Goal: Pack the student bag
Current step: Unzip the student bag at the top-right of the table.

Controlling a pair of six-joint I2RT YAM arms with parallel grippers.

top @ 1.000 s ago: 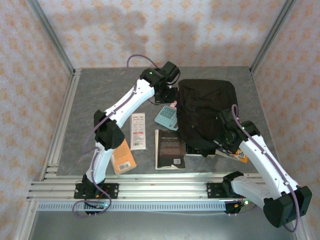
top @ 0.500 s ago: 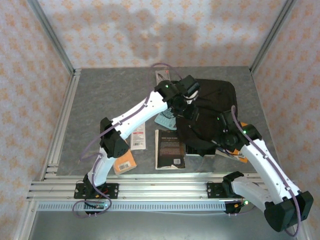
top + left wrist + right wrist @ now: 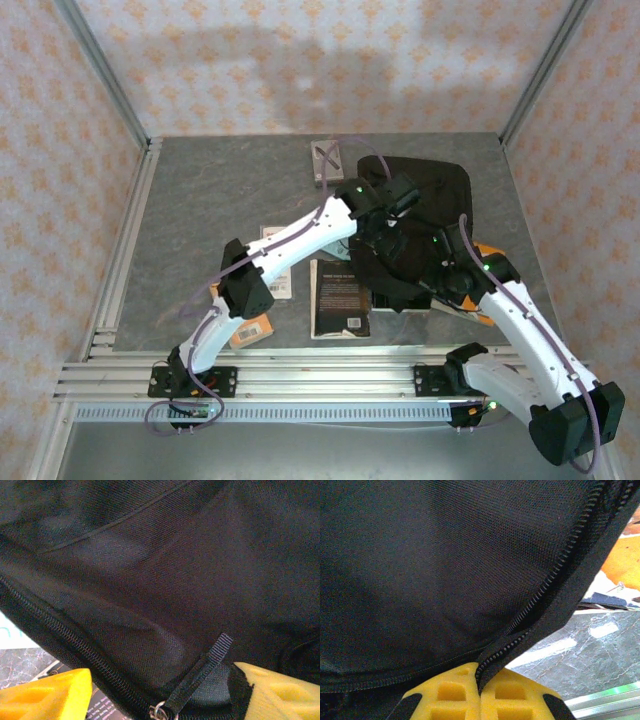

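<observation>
The student bag, a large black fabric backpack, lies at the back right of the table. My left gripper hangs over its near left side. In the left wrist view this gripper is open, its yellow fingers wide apart astride the bag's zip line and a black zip pull strap. My right gripper is at the bag's near edge. The right wrist view shows it shut on the bag's zip edge, with the fabric pinched between the pads.
A black-covered book lies in front of the bag. An orange book and a white packet sit partly under the left arm. A small flat item lies at the back. An orange book pokes out beside the bag.
My left arm has swung right, from beside the calculator onto the bag, and now covers the calculator. The right gripper has kept its hold on the bag's edge.
</observation>
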